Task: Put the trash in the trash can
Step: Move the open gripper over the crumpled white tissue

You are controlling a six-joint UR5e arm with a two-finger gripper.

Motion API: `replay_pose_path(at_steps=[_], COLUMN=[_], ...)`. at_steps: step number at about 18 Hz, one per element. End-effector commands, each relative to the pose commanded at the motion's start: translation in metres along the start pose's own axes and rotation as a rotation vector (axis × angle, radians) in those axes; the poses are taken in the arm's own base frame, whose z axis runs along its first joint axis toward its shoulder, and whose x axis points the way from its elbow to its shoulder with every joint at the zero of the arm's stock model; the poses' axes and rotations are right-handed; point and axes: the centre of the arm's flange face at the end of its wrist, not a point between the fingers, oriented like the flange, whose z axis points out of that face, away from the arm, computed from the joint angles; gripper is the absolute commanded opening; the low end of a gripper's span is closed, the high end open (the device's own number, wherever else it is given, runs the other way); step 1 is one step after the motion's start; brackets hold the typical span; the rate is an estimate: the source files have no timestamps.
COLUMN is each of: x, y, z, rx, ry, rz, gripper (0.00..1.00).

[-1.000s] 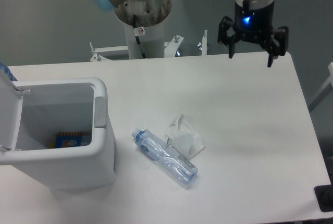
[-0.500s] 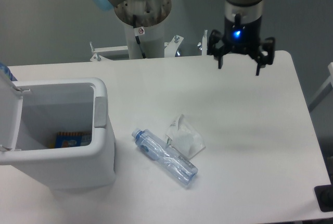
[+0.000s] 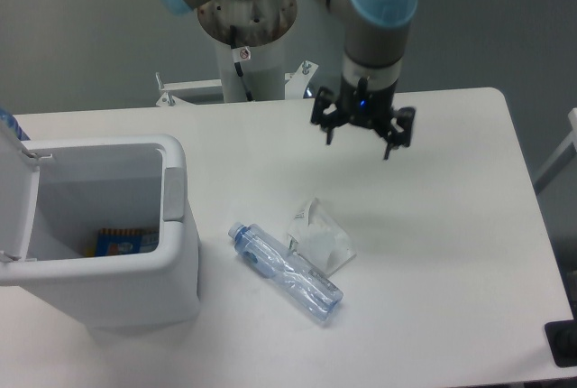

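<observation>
A slim clear bluish bottle [image 3: 287,272] with a blue cap lies on the white table, tilted from upper left to lower right. A small whitish see-through plastic bag [image 3: 319,238] lies against its upper right side. The large white trash can [image 3: 173,226] stands at the left with its lid swung open; a blue and orange packet lies inside. My gripper [image 3: 359,143] hangs open and empty above the table, up and to the right of the bag, well apart from both items.
The robot's base column [image 3: 245,36] stands at the table's back edge with metal brackets beside it. The table's right edge runs down the right side, with a black object [image 3: 563,343] at the lower right corner.
My gripper has moved left and downward over the table, from the back right toward the middle, coming closer to the bag and bottle. Its fingers stay open. The trash has not moved.
</observation>
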Motion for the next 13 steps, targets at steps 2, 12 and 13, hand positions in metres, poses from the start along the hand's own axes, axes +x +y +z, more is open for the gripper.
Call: replay_pose_path(at_steps=[2,12,13], x=[-0.001,-0.011,-0.012], y=[-0.009,-0.037,-0.037], z=[0.015,0.072,0.075], rx=[0.000,0.017,0.013], ry=[0.005,-0.010,-0.007], rz=[-0.016,-0.043,-0.044], gripper=[1.00,1.00,1.00])
